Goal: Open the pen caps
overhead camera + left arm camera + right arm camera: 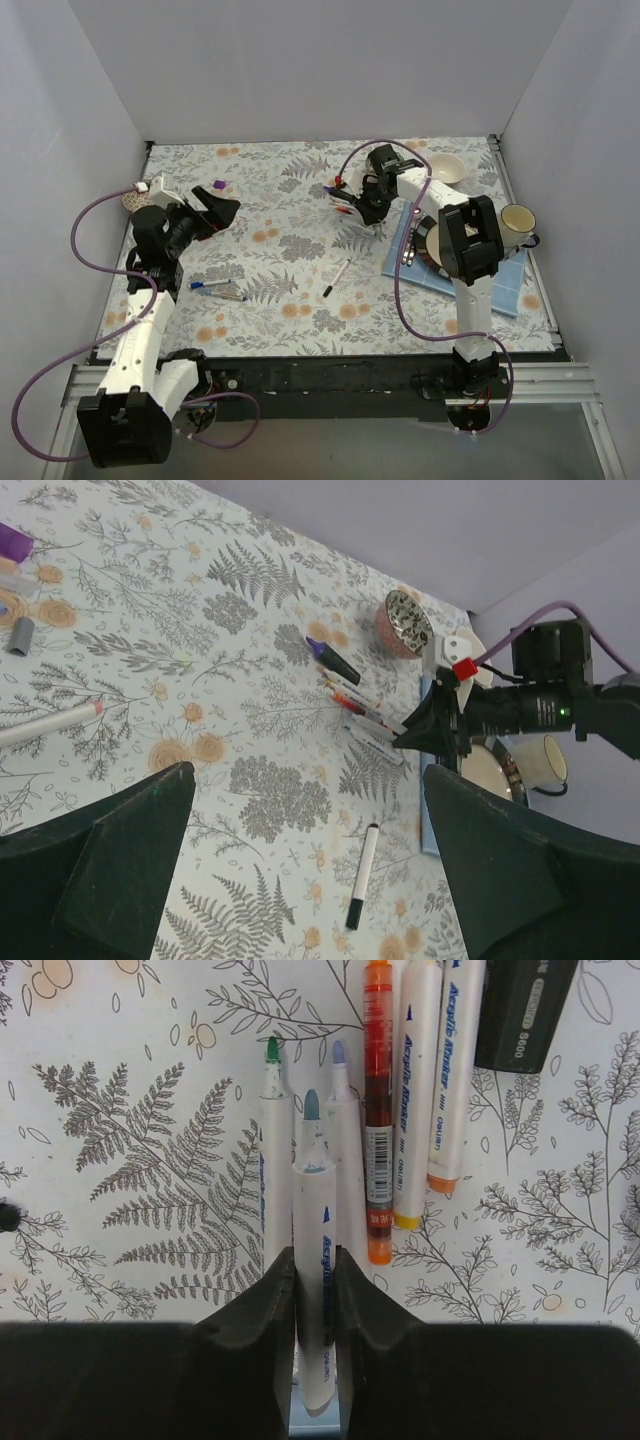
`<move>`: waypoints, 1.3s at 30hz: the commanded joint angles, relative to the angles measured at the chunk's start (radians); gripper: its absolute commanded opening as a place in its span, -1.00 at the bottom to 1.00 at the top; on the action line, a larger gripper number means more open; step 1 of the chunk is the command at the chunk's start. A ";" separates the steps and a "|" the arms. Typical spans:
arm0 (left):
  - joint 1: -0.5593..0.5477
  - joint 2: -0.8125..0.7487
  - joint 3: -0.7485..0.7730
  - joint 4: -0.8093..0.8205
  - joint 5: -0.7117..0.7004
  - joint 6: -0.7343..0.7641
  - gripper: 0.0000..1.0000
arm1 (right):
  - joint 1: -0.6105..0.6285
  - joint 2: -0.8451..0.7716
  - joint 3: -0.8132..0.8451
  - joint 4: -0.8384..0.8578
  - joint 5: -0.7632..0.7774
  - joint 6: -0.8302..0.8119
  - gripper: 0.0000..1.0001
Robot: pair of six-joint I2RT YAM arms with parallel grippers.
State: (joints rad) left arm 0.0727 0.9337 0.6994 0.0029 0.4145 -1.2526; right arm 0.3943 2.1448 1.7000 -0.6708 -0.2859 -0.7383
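My right gripper [316, 1255] is shut on a white-barrelled pen [318, 1210] with a bare grey-blue tip, low over a row of pens [345, 205]. Beside it lie two uncapped pens, one green-tipped [271, 1140] and one blue-tipped [340, 1110]. An orange pen [378, 1110] and pens with a yellow end [407, 1221] and an orange end [441, 1182] lie to the right. My left gripper [308, 780] hangs open and empty above the cloth. A purple cap [12, 542] and a grey cap [20, 635] lie loose. A black-capped pen [362, 875] lies mid-table.
A floral cloth [290, 250] covers the table. Two more pens [215, 288] lie near the left arm. At the right are a blue mat [500, 285], a cup [517, 220] and a bowl [445, 168]. A black marker [525, 1010] lies by the pen row.
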 commanded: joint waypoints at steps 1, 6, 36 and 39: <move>-0.014 -0.065 -0.031 -0.064 -0.016 0.076 0.96 | 0.015 -0.020 0.036 -0.018 0.030 0.000 -0.43; -0.016 -0.056 -0.028 -0.072 -0.008 0.070 0.96 | 0.021 -0.026 0.050 -0.015 0.045 0.020 -0.28; -0.019 -0.041 -0.037 -0.064 0.035 0.059 0.96 | 0.380 -0.201 -0.292 -0.165 0.016 -0.760 0.30; -0.019 -0.045 -0.037 -0.064 0.033 0.059 0.96 | 0.400 -0.157 -0.264 -0.180 0.077 -0.747 0.15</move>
State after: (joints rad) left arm 0.0566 0.9127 0.6655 -0.0532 0.4526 -1.2049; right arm 0.7620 1.9438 1.3773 -0.7990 -0.3084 -1.4738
